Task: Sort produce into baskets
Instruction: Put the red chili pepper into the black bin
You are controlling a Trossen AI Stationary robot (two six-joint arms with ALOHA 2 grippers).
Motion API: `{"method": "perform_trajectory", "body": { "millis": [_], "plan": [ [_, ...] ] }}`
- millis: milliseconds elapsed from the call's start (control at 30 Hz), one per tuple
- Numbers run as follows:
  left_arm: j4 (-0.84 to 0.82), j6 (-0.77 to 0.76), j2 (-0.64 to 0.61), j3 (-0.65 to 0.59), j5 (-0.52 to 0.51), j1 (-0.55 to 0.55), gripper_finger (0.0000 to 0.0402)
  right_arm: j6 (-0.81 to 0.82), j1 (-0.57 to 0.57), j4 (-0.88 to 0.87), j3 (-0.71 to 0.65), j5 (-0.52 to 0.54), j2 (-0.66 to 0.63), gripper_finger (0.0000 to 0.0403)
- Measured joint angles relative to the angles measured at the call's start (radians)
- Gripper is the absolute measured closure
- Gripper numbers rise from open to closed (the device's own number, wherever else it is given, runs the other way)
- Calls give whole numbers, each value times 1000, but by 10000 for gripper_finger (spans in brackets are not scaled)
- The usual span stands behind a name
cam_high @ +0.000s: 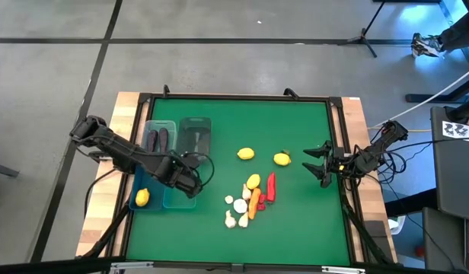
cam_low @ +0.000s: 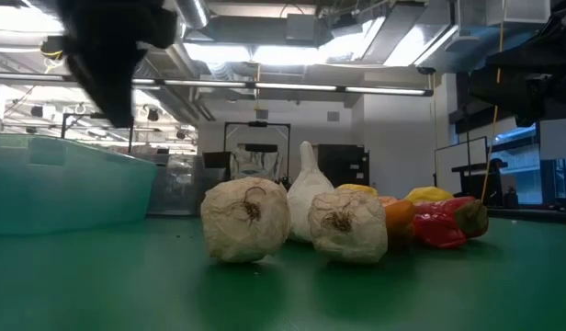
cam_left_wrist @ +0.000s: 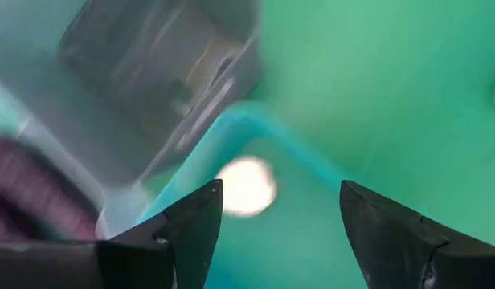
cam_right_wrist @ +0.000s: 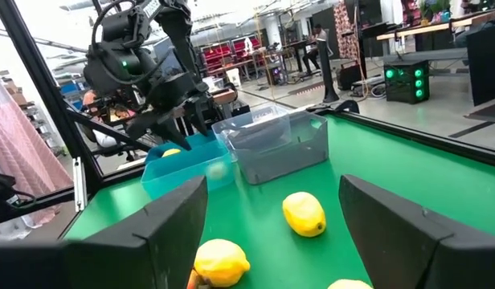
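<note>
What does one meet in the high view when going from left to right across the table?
Lemon in a bin → left tool → heap of produce → lone lemon → right tool.

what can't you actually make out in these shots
- Left wrist view: the pale round thing in the teal bin is motion-blurred; garlic or not, unclear.
- High view: the left pincer covers most of that bin's inside.
- Low view: garlic bulbs hide most of the pile behind them.
- Right wrist view: the clear bin shows no readable contents; its wall blocks them.
</note>
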Motion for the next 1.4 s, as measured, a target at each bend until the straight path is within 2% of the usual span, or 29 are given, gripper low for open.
{"method": "perform_trajectory", "body": {
  "millis": [167,367,500,600,733,900,1033,1200,1400],
  "plan": [
    [321,298,0,0,-77,48,158,0,0,7,0,3,0,123],
    [852,735,44,0,-94,130,160,1,0,9,0,3,0,123],
    [1168,846,126,0,-42,191,159,2,0,8,0,-5,0,123],
    [1305,809,204,0,-17,227,161,3,0,3,0,-4,0,123],
    [1348,716,295,31,-22,249,162,2,0,-1,0,-4,0,123],
    [1345,694,412,137,-48,232,162,0,0,-3,0,1,0,123],
    [1326,809,508,239,-65,209,162,3,0,-5,0,17,0,123],
    [1222,959,595,346,-67,194,162,9,0,-6,0,21,0,123],
    [1206,898,657,402,-75,206,162,0,0,-8,0,22,0,123]
  ]
}}
